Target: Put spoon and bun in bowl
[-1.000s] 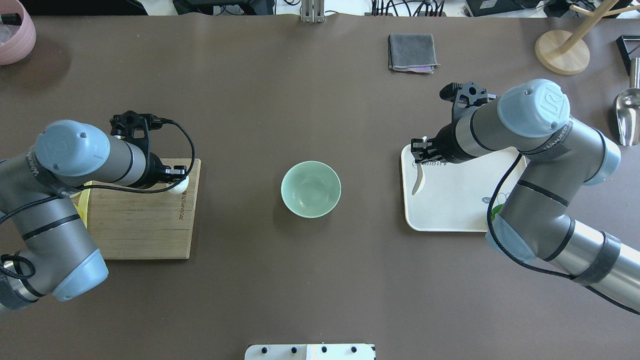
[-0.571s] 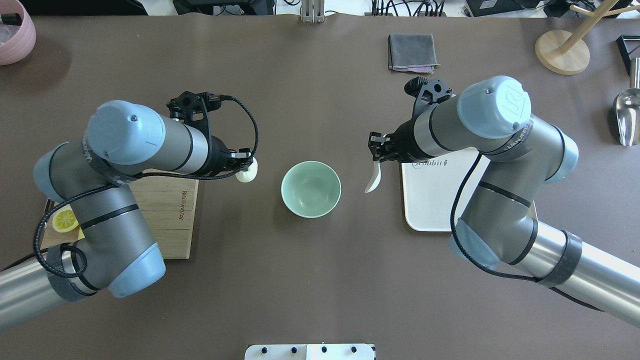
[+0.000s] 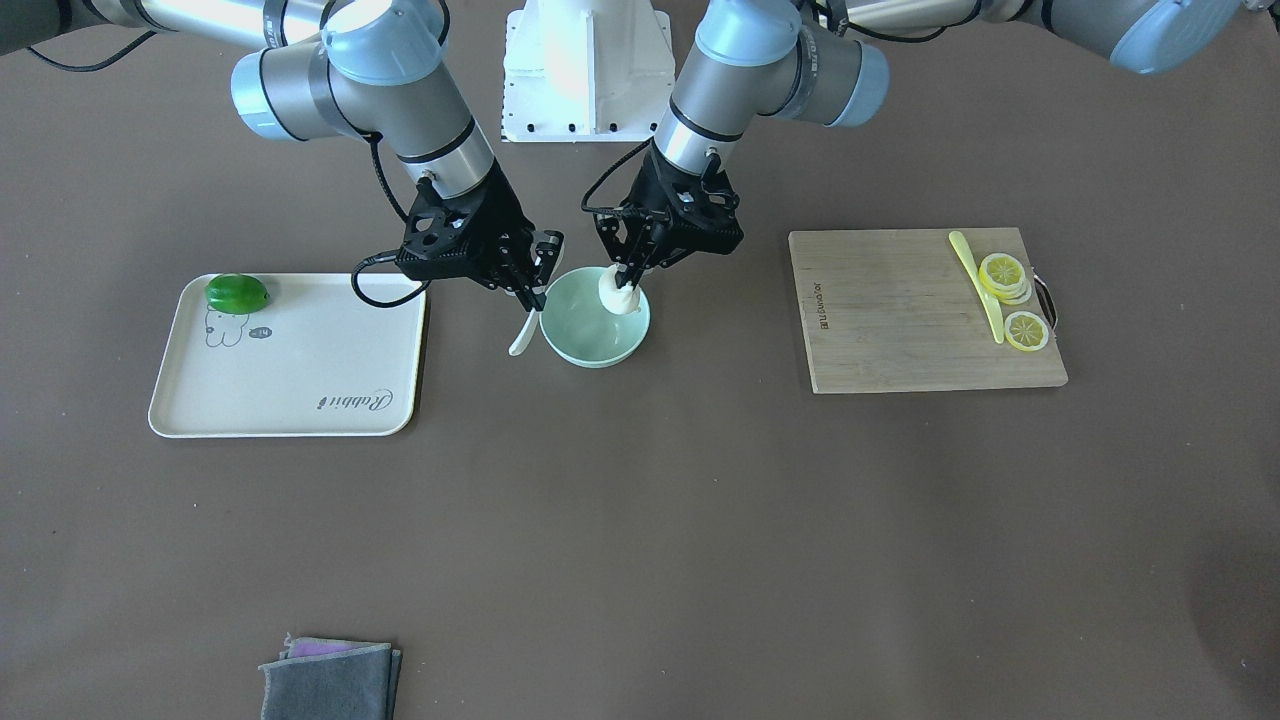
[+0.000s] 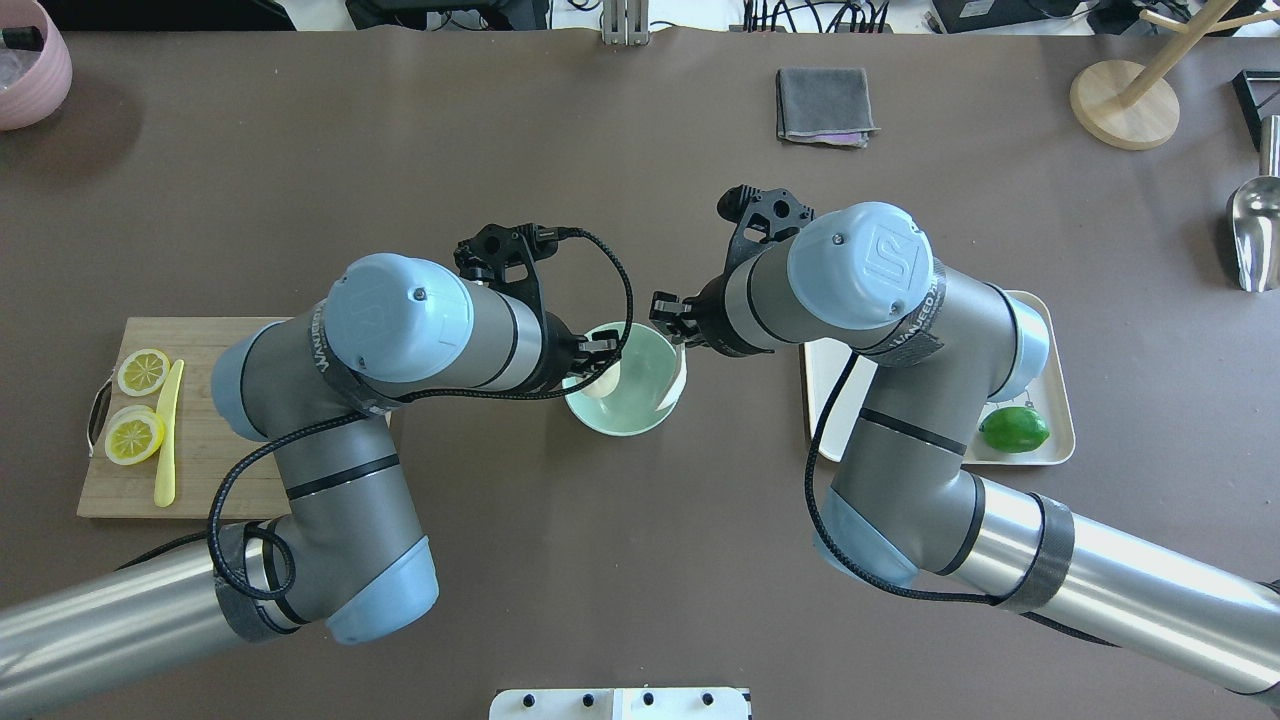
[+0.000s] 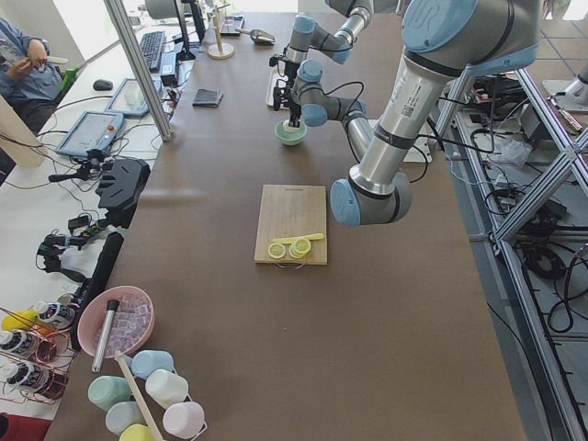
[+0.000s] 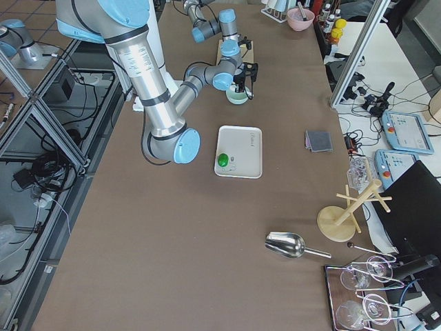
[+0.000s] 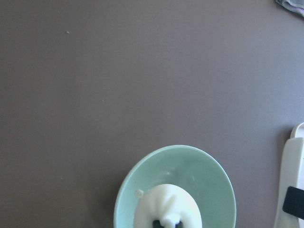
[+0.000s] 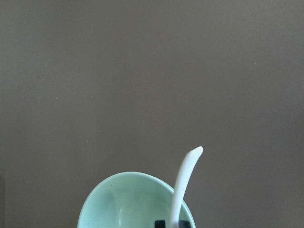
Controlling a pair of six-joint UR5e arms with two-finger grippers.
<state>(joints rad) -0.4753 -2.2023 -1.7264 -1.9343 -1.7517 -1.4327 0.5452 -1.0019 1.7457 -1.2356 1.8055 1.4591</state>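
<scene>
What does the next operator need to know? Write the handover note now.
Left tool: shut on the bun, held over the bowl.
Right tool: shut on the spoon, which hangs at the bowl's rim, not yet inside.
Done: both things are picked up and at the bowl.
Left: lower and release each inside. Take care, the two tools are close together.

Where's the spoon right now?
In the front view, the spoon hangs from the right gripper, between the bowl and the tray, close by the bowl's rim.
</scene>
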